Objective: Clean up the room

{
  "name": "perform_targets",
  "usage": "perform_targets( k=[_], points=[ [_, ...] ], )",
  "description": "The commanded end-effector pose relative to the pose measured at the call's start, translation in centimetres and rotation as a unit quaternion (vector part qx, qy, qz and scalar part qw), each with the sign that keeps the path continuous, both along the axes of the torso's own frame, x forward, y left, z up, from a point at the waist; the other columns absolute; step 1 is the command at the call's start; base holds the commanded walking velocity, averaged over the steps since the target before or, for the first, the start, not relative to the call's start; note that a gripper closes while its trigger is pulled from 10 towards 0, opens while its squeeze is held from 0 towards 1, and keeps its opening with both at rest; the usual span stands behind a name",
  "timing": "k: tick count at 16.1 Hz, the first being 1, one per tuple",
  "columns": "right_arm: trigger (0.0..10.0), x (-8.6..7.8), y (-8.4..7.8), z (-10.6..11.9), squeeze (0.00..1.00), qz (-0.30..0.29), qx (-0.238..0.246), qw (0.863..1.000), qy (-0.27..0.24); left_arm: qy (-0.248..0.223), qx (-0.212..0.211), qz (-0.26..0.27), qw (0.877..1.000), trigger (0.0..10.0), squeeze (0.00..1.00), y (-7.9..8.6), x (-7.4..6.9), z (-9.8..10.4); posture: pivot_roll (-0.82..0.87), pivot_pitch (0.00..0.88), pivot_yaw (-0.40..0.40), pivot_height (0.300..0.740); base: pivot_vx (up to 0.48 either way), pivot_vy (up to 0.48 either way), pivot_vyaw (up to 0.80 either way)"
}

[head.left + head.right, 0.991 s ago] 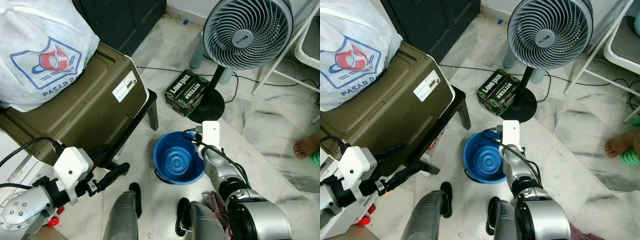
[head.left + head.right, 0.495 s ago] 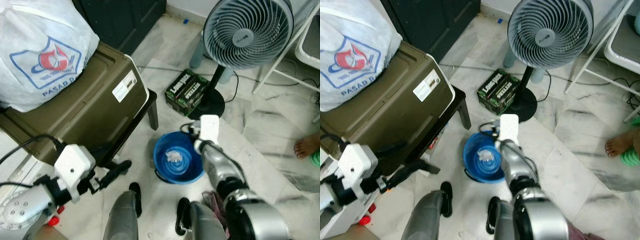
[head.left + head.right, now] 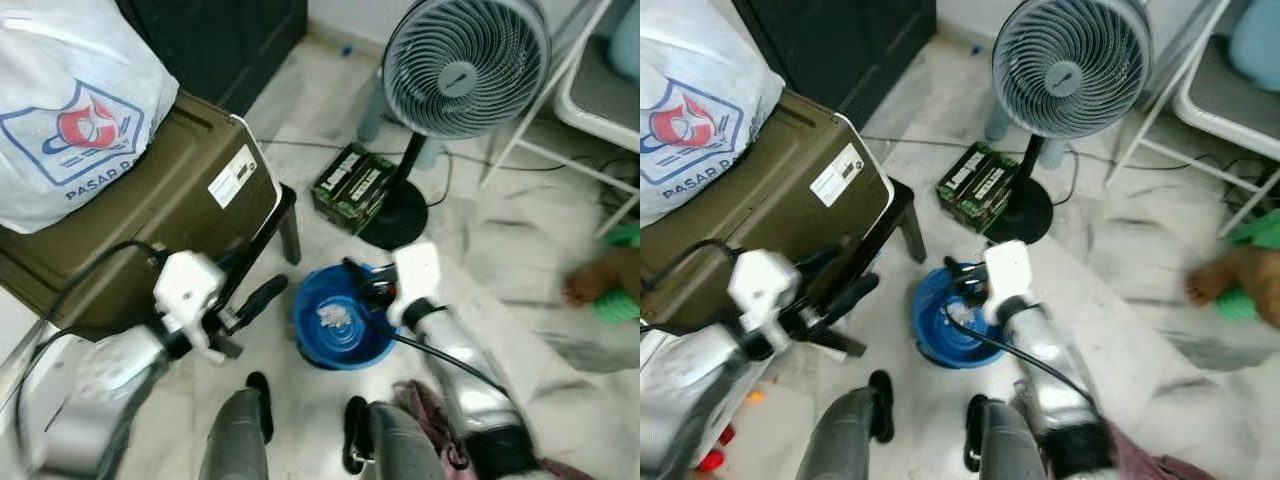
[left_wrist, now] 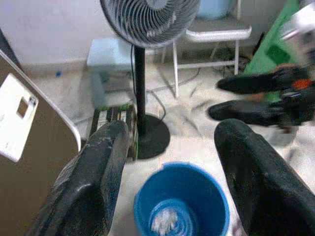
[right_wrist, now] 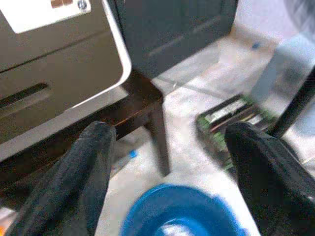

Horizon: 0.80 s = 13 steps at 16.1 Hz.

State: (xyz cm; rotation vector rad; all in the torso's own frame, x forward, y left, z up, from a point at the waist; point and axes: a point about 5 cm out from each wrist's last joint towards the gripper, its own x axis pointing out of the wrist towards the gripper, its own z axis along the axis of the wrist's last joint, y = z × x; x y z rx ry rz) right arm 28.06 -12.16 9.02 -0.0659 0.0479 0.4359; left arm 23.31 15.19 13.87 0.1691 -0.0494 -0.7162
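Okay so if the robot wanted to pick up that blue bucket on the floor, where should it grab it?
Probably the rim of the blue bucket, from straight above. It stands upright and open, so one finger can go inside the wall and one outside. The far-right rim looks handiest, since the right pincer already hangs open over it. The crumpled white scrap inside lies at the bottom, clear of the rim.

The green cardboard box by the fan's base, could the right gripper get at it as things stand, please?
Probably yes: the right gripper hangs open over the blue plastic bucket, and bare floor separates it from the green cardboard box. The fan's black base crowds one side.
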Motion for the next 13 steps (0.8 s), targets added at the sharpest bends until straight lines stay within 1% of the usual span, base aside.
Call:
perform_targets(
  k=[1, 2, 3, 4, 6, 7, 8, 9, 10, 11, 12, 13],
  points=[
    [10.0, -0.8, -0.7, 0.1, 0.00, -0.005, 0.001, 1.000, 0.010, -0.003, 0.003, 0.004, 1.000, 10.0, 0.00, -0.3, 0.7, -0.9, 0.04, 0.164, -0.032, 0.740, 0.000, 0.000, 0.00],
    [10.0, -1.1, -1.4, 0.2, 0.00, -0.014, 0.008, 1.000, 0.021, -0.011, 0.000, 0.010, 1.000, 10.0, 0.00, -0.4, 1.3, -1.1, 0.03, 0.144, -0.034, 0.740, 0.000, 0.000, 0.00],
    [10.0, -1.3, -2.3, 0.2, 0.00, -0.027, -0.005, 0.999, 0.020, -0.019, -0.004, 0.023, 1.000, 10.0, 0.00, -0.5, 2.1, -1.4, 0.01, 0.113, -0.031, 0.740, 0.000, 0.000, 0.00],
    [10.0, -1.5, -2.7, 0.2, 0.00, -0.035, -0.022, 0.999, 0.016, -0.020, -0.008, 0.032, 0.999, 10.0, 0.00, -0.4, 2.2, -1.5, 0.00, 0.098, -0.030, 0.740, 0.000, 0.000, 0.00],
    [10.0, -1.3, -4.2, -0.1, 0.00, -0.084, -0.056, 0.995, 0.022, -0.025, -0.014, 0.054, 0.998, 10.0, 0.00, -0.4, 3.1, -2.2, -0.03, 0.046, -0.034, 0.740, 0.000, 0.000, 0.00],
    [10.0, -1.3, -5.0, -0.1, 0.07, -0.115, -0.067, 0.991, 0.016, -0.029, -0.008, 0.080, 0.996, 10.0, 0.00, -0.2, 3.5, -2.5, -0.03, 0.026, -0.031, 0.740, 0.000, 0.000, 0.00],
    [10.0, -1.4, -5.1, 0.1, 1.00, -0.116, -0.055, 0.992, 0.011, -0.024, -0.019, 0.111, 0.993, 10.0, 0.00, 0.3, 4.0, -2.9, -0.06, 0.009, -0.026, 0.740, 0.000, 0.000, 0.00],
    [10.0, -1.4, -5.5, 0.7, 1.00, -0.138, -0.097, 0.986, -0.018, -0.008, -0.052, 0.143, 0.988, 10.0, 0.00, 0.7, 4.3, -3.4, -0.07, 0.003, -0.024, 0.740, 0.000, 0.000, 0.00],
    [10.0, -1.6, -5.6, 1.1, 1.00, -0.138, -0.074, 0.988, -0.018, 0.002, -0.064, 0.161, 0.985, 10.0, 0.00, 0.6, 4.4, -3.9, -0.08, 0.000, -0.022, 0.740, 0.000, 0.000, 0.00],
    [10.0, -1.7, -6.0, 1.5, 0.66, -0.166, -0.075, 0.983, -0.038, -0.002, -0.052, 0.175, 0.983, 10.0, 0.00, 0.6, 4.5, -4.1, -0.08, 0.000, -0.022, 0.740, 0.000, 0.000, 0.00],
    [10.0, -1.8, -6.4, 1.9, 0.67, -0.195, -0.077, 0.976, -0.056, -0.001, -0.052, 0.187, 0.981, 10.0, 0.00, 0.6, 4.5, -4.3, -0.09, 0.000, -0.019, 0.740, 0.000, 0.000, 0.00],
    [10.0, -1.9, -6.6, 2.2, 0.02, -0.212, -0.032, 0.976, -0.040, 0.009, -0.066, 0.199, 0.978, 10.0, 0.00, 0.7, 4.5, -4.7, -0.09, 0.000, -0.004, 0.740, 0.000, 0.000, 0.00]
  ],
)
